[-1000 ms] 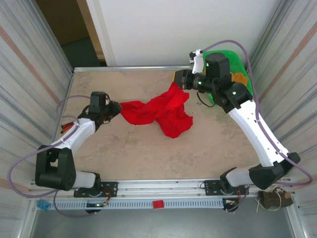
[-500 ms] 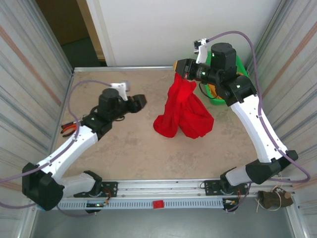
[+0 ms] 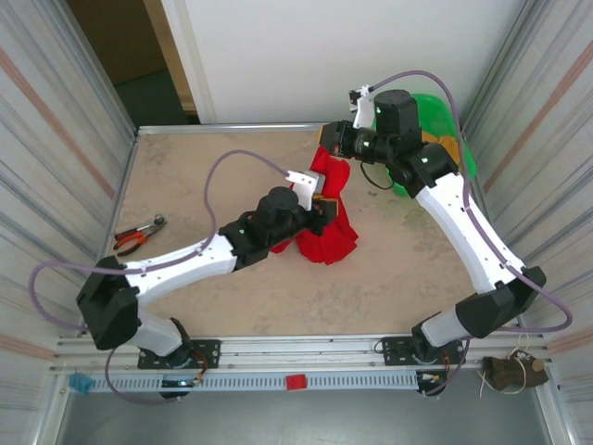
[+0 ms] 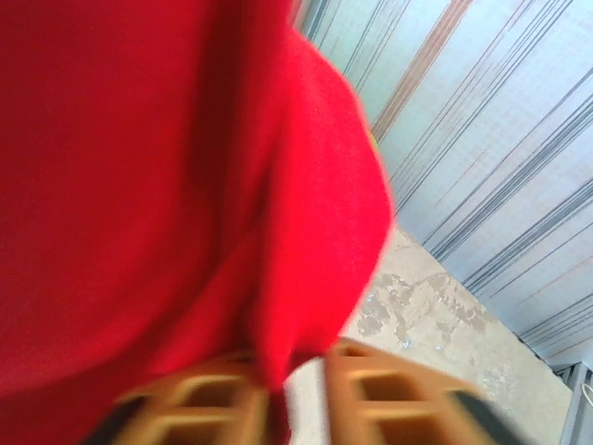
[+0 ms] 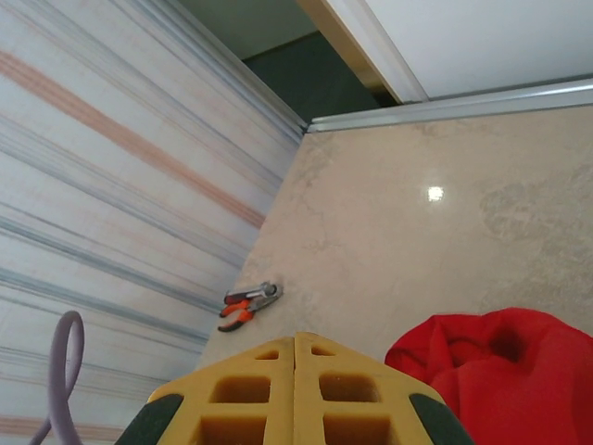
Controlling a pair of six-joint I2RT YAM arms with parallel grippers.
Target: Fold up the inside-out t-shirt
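So the right gripper (image 3: 332, 148) pinches the top of the bright red soft fabric t-shirt (image 3: 335, 232), hanging it bunched over the beige stone-look surface (image 3: 204, 176), probably so the left gripper (image 3: 321, 211), closing on a lower fold, can pull it straight.

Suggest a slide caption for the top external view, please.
Right gripper holds the red t-shirt up by its top while left gripper closes on a lower fold.
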